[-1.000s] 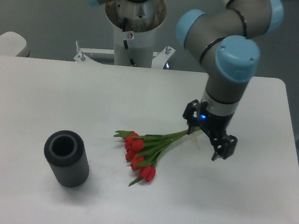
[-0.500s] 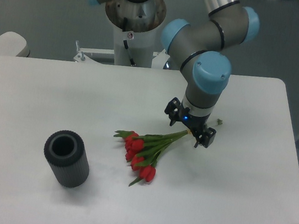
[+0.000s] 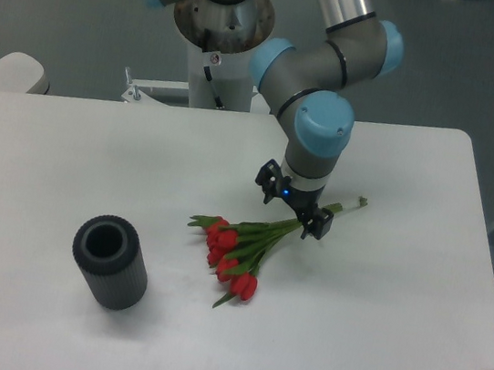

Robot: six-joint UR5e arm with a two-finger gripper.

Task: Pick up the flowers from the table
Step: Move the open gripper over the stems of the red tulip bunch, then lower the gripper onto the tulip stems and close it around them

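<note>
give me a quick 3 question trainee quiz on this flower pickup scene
1. True or false: the flowers lie flat on the table.
2. Which part of the bunch is the end effector over? A) the red blooms B) the green stems C) the far stem tips
3. What stands upright near the table's front left?

Key
1. True: the bunch rests on the tabletop, not lifted.
2. B: it sits over the stems, between the blooms and the stem tips.
3. A dark grey ribbed cylinder, open at the top, apart from the flowers.
</note>
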